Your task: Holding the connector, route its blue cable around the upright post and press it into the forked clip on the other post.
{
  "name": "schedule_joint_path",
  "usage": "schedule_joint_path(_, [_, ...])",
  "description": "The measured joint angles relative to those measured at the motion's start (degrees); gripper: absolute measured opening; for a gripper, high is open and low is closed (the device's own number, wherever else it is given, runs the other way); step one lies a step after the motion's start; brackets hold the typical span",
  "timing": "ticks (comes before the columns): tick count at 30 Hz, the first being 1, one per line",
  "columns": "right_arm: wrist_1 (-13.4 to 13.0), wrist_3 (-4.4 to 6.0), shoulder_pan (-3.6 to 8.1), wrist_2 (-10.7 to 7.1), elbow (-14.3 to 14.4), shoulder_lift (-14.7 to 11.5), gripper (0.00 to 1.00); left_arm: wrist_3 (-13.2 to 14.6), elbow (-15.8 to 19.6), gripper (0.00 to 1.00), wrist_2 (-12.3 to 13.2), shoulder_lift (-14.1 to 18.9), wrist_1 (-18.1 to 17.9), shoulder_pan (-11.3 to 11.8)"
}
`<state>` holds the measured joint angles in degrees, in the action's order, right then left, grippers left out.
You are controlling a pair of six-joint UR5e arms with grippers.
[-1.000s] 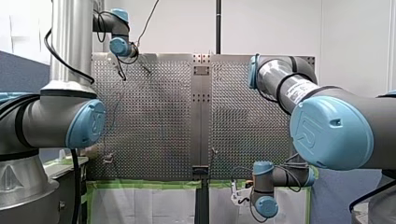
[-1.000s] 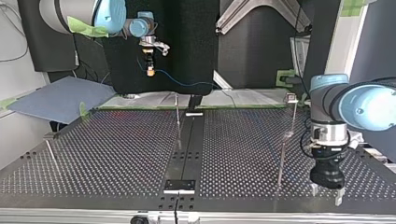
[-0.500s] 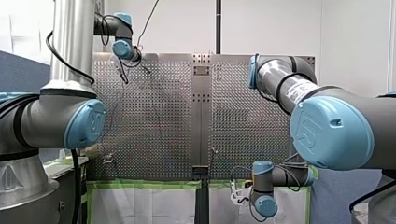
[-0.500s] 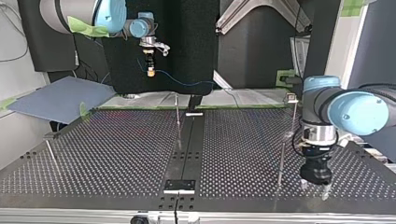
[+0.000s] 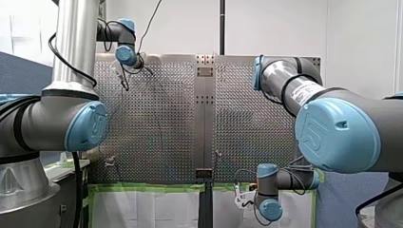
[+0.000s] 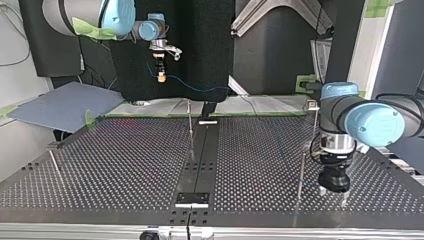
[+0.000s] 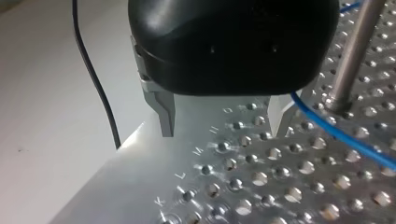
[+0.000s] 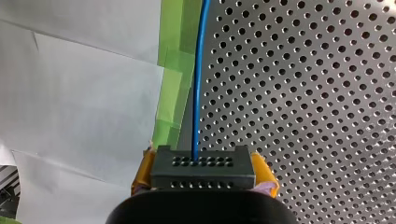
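We see the connector (image 8: 203, 167), a black block with rows of small holes, held between the yellow pads (image 8: 262, 169) of our right gripper (image 8: 204, 163). The fingers are closed on its two sides. The blue cable (image 8: 198, 70) comes out of the middle of the connector and runs straight ahead of the gripper, close along the strip of green tape (image 8: 173, 70) at the edge of the perforated surface (image 8: 303, 93). White paper (image 8: 70, 93) lies beyond the tape.

In the top view this gripper hangs high at about 11 o'clock, beyond the far edge of the surface. The cable sags from it toward 12 o'clock.

Our left gripper (image 6: 333, 196) is at about 4 o'clock in the top view. It points down, with its tips close over the surface. Its metal fingers (image 7: 163, 112) stand well apart and there is nothing between them. A thin post (image 6: 300, 175) stands just beside it, on its 9 o'clock side. A taller post (image 6: 314, 130) with a small head stands behind it, near 3 o'clock. A third post (image 6: 190, 130) rises near the middle of the surface. We cannot tell which post carries the forked clip.

In the left wrist view the cable passes just beside one finger and close by the foot of the thin post. We cannot tell if it touches the post. A black wire (image 7: 93, 79) hangs beside the gripper, off the edge of the surface.
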<state>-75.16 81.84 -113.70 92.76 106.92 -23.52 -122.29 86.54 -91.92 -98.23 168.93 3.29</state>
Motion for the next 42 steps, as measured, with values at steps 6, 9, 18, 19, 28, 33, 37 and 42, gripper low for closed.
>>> schedule_joint_path(6, [-0.01, 0.00, -0.01, 0.00, 0.00, 0.00, 0.00, -0.19, 0.75, 1.00, 0.61, -0.06, -0.66, 0.31])
schedule_joint_path(9, [-0.05, 0.00, -0.04, 0.01, 0.00, 0.00, 0.00, -0.56, 1.93, 1.00, 1.08, -0.08, -1.78, 0.54])
schedule_joint_path(18, [-0.03, 0.00, -0.20, 0.00, 0.00, 0.00, 0.00, -1.38, 5.58, 1.00, 1.60, -0.13, -4.44, 0.81])
schedule_joint_path(19, [-0.01, 0.00, -0.23, 0.00, 0.00, 0.00, 0.00, -1.43, 5.88, 1.00, 1.65, -0.13, -4.60, 0.83])
schedule_joint_path(28, [0.00, 0.00, -0.39, 0.04, 0.00, 0.00, 0.00, -4.65, 6.91, 1.00, 4.82, -0.14, -4.69, 1.02])
schedule_joint_path(33, [0.00, 0.07, -0.43, 0.03, 0.00, 0.00, 0.00, -7.08, 7.33, 1.00, 7.25, -0.14, -3.17, 1.34])
schedule_joint_path(37, [0.00, 0.09, -0.50, -0.01, 0.00, 0.00, 0.00, -8.76, 8.21, 1.00, 8.92, -0.12, -3.00, 2.01])
schedule_joint_path(42, [0.06, 0.05, -0.53, -0.02, 0.01, 0.00, 0.00, -10.50, 8.59, 1.00, 11.04, -0.08, -3.01, 2.76])
